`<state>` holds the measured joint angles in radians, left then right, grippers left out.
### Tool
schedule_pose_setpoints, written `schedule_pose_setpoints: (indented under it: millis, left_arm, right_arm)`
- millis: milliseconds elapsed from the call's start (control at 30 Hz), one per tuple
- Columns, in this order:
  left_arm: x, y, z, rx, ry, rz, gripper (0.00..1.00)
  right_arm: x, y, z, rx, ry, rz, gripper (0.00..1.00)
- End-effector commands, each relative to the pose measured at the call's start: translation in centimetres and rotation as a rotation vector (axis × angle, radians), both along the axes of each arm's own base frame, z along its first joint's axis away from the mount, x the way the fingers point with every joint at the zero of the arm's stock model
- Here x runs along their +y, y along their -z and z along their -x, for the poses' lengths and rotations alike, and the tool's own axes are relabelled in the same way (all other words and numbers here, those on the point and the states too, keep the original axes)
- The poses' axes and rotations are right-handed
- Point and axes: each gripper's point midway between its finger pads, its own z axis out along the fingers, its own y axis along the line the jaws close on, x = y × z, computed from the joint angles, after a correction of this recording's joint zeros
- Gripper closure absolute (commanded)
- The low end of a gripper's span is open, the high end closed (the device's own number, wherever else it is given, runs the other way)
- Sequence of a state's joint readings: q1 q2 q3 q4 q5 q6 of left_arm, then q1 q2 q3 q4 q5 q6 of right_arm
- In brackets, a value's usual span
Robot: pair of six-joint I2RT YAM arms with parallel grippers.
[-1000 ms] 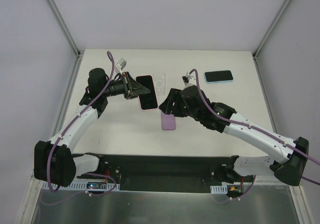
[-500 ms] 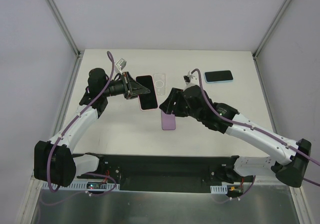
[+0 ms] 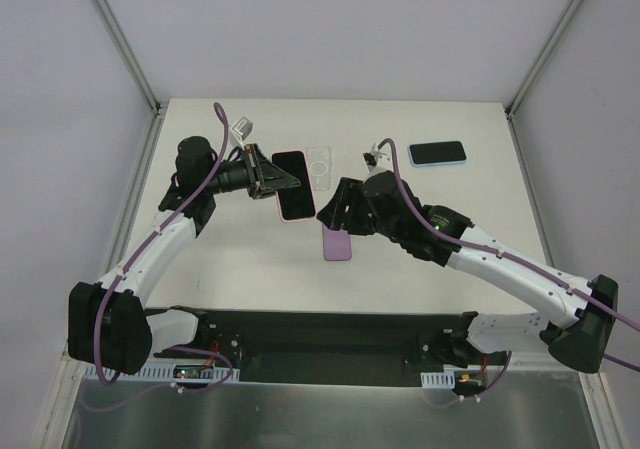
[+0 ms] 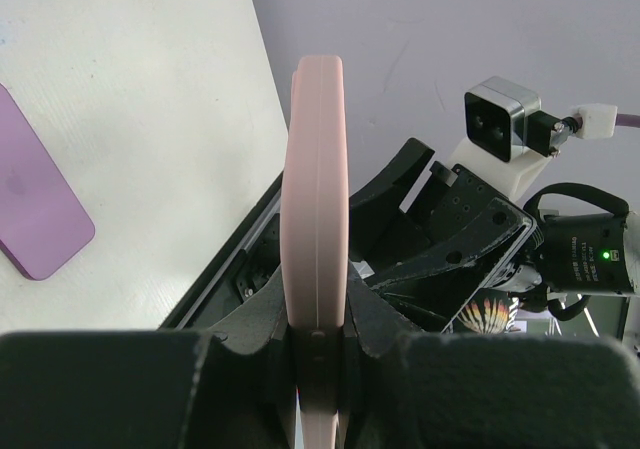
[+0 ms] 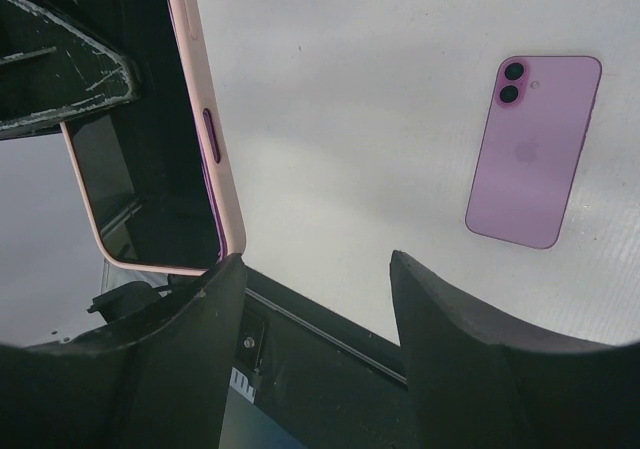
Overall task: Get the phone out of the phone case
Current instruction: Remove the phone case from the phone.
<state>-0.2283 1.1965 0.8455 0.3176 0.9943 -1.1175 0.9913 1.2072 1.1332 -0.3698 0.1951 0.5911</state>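
Left pincer (image 4: 318, 321) grips the pink-cased phone (image 3: 293, 199) edge-on, screen unseen at that wrist, while the right pincer (image 5: 310, 265), jaws apart and empty, overhangs the purple phone (image 3: 338, 246) on the bench (image 3: 250, 254).

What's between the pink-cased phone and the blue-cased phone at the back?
A clear plastic phone case, then the right arm's black wrist, seen in the top view.
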Motion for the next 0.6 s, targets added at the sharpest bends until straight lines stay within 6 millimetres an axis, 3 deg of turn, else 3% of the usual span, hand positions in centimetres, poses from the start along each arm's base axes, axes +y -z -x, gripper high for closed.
schedule_pose_setpoints:
  millis: [0,567]
  left_arm:
    - [-0.12,-2.51,0.72,-0.108,0.036,0.038,1.0]
    - [-0.14,-2.53,0.67,-0.11,0.037,0.037,1.0]
  right_arm:
    - [0.38,-3.3,-0.48,-0.063,0.003,-0.078,0.38]
    - [0.09,-4.05,-0.67,-0.084,0.008,-0.08,0.38]
